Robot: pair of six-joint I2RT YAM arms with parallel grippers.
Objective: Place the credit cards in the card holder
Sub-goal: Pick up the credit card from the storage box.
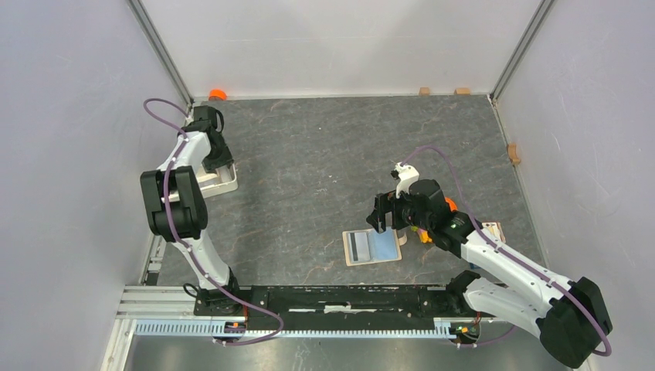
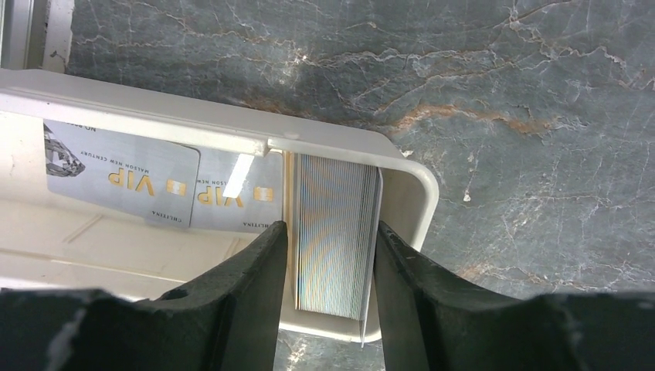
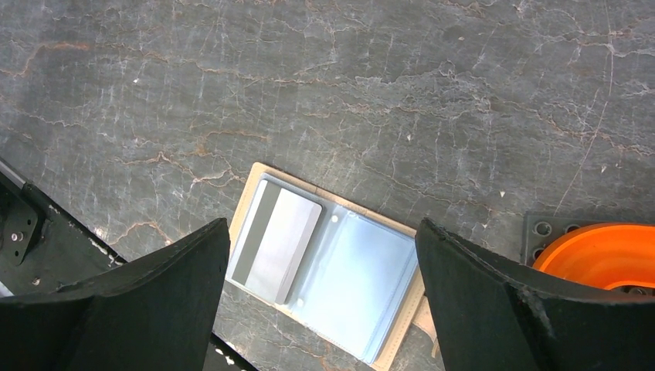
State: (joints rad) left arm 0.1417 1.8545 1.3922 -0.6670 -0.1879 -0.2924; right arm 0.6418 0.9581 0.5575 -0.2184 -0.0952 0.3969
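top: left gripper (image 1: 218, 164) is sitting at white tray (image 1: 230, 184), 10 o'clock, card holder (image 1: 372, 247) lying open at 5; left wrist: jaws standing half open astride upright credit cards (image 2: 332, 239), grip unclear, should be pinching one only; right wrist: right gripper (image 3: 323, 255) is hanging wide open, empty, over card holder

The wall of the white tray (image 2: 421, 189) closely flanks the left gripper (image 2: 330, 228); bare tabletop (image 3: 309, 77) lies beyond the card holder (image 3: 363, 282).

The white tray (image 2: 421, 182) runs off the left edge, its near wall hidden behind the left arm's fingers (image 2: 247, 294).
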